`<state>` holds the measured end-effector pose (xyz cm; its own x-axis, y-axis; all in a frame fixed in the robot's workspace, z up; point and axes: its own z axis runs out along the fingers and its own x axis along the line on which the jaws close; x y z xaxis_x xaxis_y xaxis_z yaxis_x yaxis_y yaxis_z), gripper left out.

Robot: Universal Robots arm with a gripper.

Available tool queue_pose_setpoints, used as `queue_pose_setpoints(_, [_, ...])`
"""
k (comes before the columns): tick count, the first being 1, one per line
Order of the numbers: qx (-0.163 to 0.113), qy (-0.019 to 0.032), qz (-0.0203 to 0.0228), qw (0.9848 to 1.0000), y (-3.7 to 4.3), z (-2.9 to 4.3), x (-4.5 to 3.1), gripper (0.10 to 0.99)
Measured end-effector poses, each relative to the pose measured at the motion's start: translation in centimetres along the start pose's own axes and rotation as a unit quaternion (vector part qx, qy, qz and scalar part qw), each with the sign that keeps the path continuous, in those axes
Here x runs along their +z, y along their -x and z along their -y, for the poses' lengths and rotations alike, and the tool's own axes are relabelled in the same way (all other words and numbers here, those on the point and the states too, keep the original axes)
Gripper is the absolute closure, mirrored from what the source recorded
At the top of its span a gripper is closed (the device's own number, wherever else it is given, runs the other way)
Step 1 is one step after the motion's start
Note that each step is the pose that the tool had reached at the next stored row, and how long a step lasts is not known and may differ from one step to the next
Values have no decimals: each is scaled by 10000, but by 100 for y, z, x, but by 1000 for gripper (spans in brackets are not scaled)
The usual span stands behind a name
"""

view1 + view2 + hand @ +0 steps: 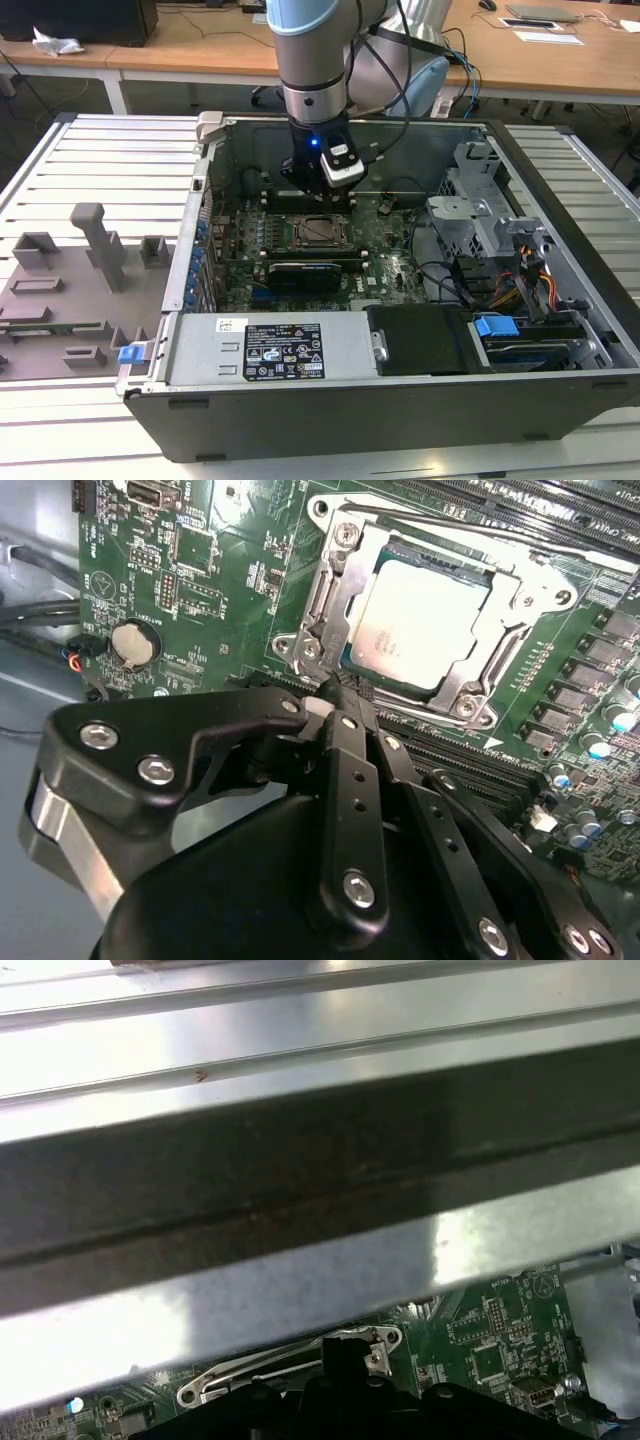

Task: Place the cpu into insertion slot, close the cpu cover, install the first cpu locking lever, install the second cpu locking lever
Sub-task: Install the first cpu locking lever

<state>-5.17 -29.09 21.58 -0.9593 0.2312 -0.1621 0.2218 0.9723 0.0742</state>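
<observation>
The flat silver-grey square cpu (425, 620) already lies in the square silver-rimmed insertion slot (330, 600) near the middle of the green motherboard (190, 570). The thin silver metal cpu cover (520, 610) is folded down around it, its window framing the chip, presumably to press it onto the contacts. The black gripper (345, 695) has its fingers drawn together, tips at the socket's near corner; whether they pinch the thin wire locking lever (450, 525) there I cannot tell. Faint print on the chip is unreadable. In the exterior view the gripper (322, 195) hangs inside the open grey computer case (400, 400), just behind the socket. A white label sits on the case's silver power supply.
</observation>
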Motion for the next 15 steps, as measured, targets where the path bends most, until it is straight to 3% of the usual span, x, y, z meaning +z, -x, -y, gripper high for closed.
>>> queue_pose_setpoints(3, [10, -69, -296, 9995, 9, -1, 7, 980])
queue_pose_setpoints(5, [13, -92, -381, 9992, 11, 10, 10, 980])
queue_pose_setpoints(7, [14, -97, -404, 9991, 18, 55, 11, 980])
queue_pose_setpoints(15, [14, -102, -425, 9990, 43, 255, 7, 980])
